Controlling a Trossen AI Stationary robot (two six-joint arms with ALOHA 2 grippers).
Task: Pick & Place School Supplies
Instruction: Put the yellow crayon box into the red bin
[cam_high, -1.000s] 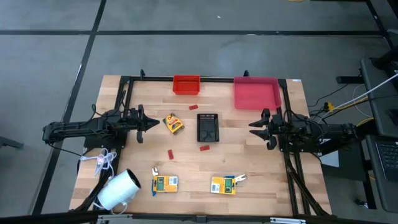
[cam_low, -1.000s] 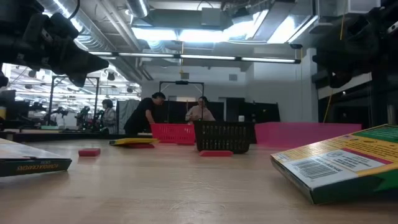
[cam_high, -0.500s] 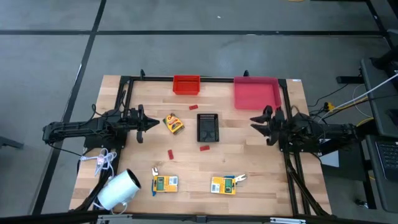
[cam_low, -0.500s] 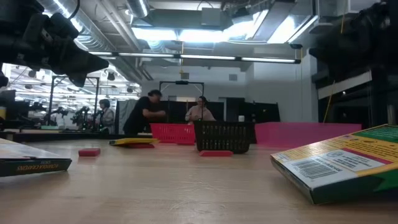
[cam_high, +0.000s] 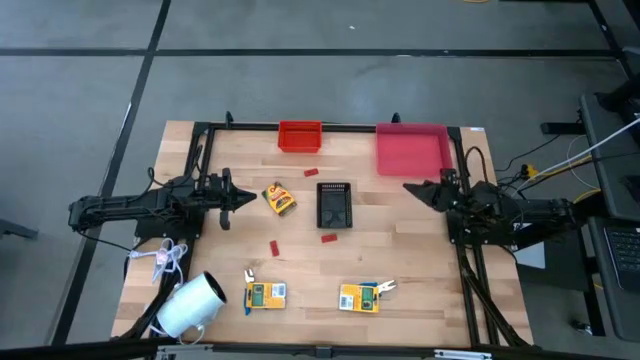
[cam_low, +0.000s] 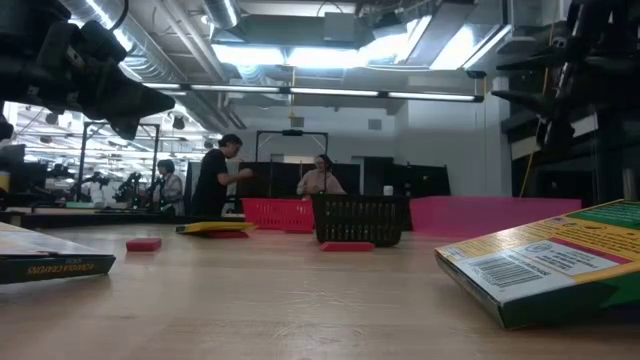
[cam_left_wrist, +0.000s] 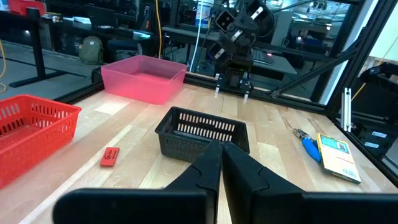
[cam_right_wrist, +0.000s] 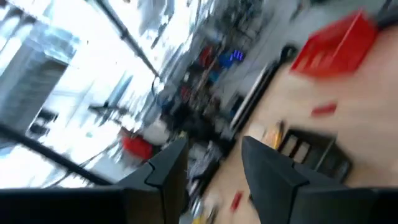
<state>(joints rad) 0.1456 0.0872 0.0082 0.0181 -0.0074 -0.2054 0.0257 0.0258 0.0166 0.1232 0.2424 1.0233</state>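
At the table's right edge, just in front of the pink tray (cam_high: 411, 150), the right gripper (cam_high: 424, 190) hung above the wood with its fingers (cam_right_wrist: 273, 174) spread apart and nothing between them. Its wrist view was tilted and smeared, showing the red basket (cam_right_wrist: 336, 45), a red piece (cam_right_wrist: 323, 110) and the black basket (cam_right_wrist: 314, 155) past the fingertips.

Across the table, near the left edge, the left gripper (cam_high: 243, 199) pointed inward with its fingers (cam_left_wrist: 205, 171) pressed together, empty. Just beyond its tips lay a yellow-and-green box (cam_high: 279, 198), tilted on the boards. The black basket (cam_high: 334, 204) sat in the middle of the table, between the two grippers, with one red piece (cam_high: 329, 238) just in front of it, another (cam_high: 310, 172) behind it toward the red basket (cam_high: 299, 136), and a third (cam_high: 275, 247) lying apart toward the front left.

Along the front edge lay two more printed boxes, one (cam_high: 267, 294) left of centre and one (cam_high: 358, 298) right of centre. Blue-handled pliers (cam_high: 248, 290) touched the left box's side; a second pair (cam_high: 378, 290) lay at the right box's corner. At the front left corner stood a big white roll (cam_high: 190, 305), with a white cord bundle (cam_high: 166, 259) just behind it.

In the room beyond, people (cam_low: 215, 178) stood at distant benches.
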